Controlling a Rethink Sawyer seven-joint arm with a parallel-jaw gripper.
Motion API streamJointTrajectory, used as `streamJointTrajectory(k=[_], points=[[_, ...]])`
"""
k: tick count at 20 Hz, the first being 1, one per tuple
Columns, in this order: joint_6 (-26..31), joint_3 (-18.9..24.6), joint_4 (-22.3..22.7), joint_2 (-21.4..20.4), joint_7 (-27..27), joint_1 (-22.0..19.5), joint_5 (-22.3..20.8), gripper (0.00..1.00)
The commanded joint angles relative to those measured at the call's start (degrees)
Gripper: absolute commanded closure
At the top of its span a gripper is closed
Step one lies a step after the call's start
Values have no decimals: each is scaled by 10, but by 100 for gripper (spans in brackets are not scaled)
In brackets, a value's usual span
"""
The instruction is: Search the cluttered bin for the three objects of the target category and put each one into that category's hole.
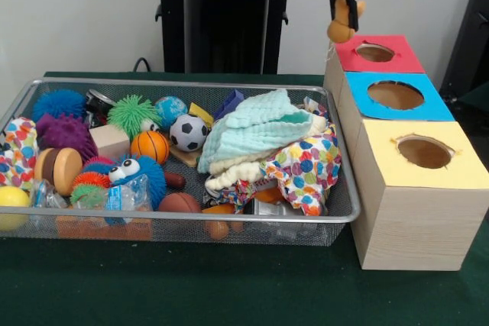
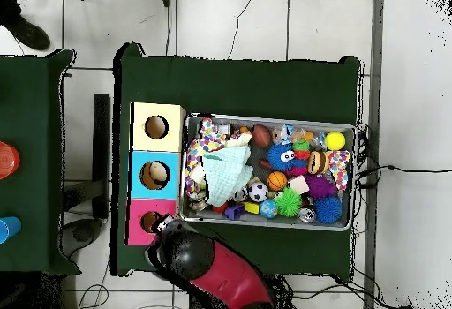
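My gripper [image 1: 341,14] hangs above the back edge of the red box [image 1: 405,59], shut on a small orange-yellow rounded object [image 1: 339,31] that dangles just above and left of the red box's hole [image 1: 374,53]. In the overhead view the gripper [image 2: 164,226] sits by the same hole [image 2: 150,222]. The wire bin [image 1: 191,219] holds a soccer ball [image 1: 188,132], a basketball [image 1: 150,146], a brown football [image 1: 179,203], a globe ball [image 1: 170,109] and spiky balls such as a green one [image 1: 133,114].
A blue box [image 1: 435,108] and a yellow box [image 1: 458,173], each with a round hole, stand in a row before the red one. A mint cloth [image 1: 256,131] and a dotted cloth [image 1: 309,169] cover the bin's right part. A shoe [image 2: 22,27] shows at the overhead's top left.
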Motion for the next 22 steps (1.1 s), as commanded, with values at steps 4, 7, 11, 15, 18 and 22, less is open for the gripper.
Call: streamJointTrajectory(k=[4, 7, 11, 15, 18, 22], points=[[-82, 81, 31, 13, 161, 17, 78, 100], [-111, 102, 30, 34, 159, 2, 75, 100], [-188, 160, 33, 92, 163, -53, 36, 100], [-258, 193, 21, 159, 182, -84, -10, 100], [-271, 196, 17, 168, 203, -73, -17, 100], [-282, 200, 21, 166, 230, -55, -22, 100]])
